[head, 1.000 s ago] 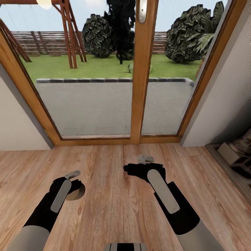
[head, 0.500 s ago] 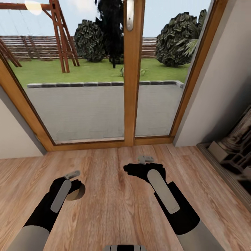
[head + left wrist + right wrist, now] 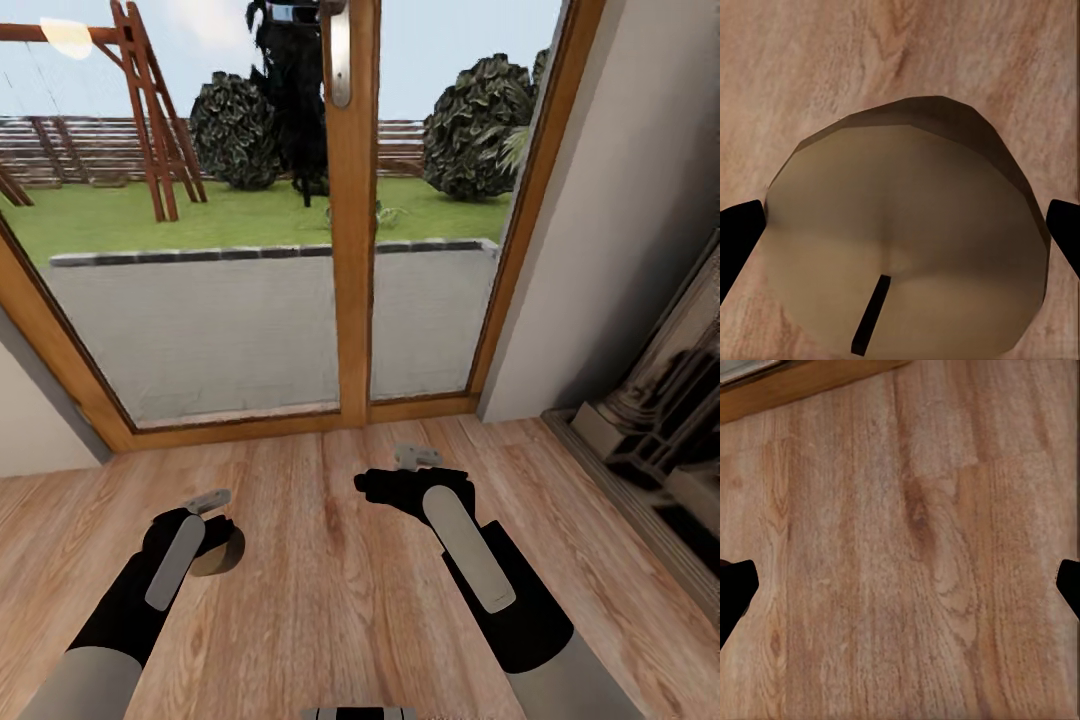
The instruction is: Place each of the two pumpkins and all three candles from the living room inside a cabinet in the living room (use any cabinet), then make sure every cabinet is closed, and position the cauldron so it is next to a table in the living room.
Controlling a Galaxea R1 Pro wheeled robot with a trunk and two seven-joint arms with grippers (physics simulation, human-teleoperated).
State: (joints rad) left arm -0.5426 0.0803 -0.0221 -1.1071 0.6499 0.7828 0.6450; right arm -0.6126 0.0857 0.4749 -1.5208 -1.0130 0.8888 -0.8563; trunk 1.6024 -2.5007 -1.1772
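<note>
A short brown candle (image 3: pixel 222 553) with a dark wick sits in my left gripper (image 3: pixel 214 520), held low over the plank floor. In the left wrist view the candle (image 3: pixel 907 232) spans the whole gap between the black fingertips (image 3: pixel 736 232). My right gripper (image 3: pixel 416 458) hangs open above bare floor, and in the right wrist view its fingertips (image 3: pixel 733 589) stand far apart with only wood planks between them. The pumpkins, the cabinet, the cauldron and the table are out of view.
A wood-framed glass patio door (image 3: pixel 352 250) stands straight ahead, with lawn and bushes outside. A pale wall (image 3: pixel 620 230) runs along the right. A dark fireplace surround (image 3: pixel 660 400) and its hearth edge sit at the right. Light wood floor (image 3: pixel 330 600) lies beneath both arms.
The whole view has swung to the right: the door has slid left in the picture and more of the fireplace shows. Both arms keep their pose, with the candle still held.
</note>
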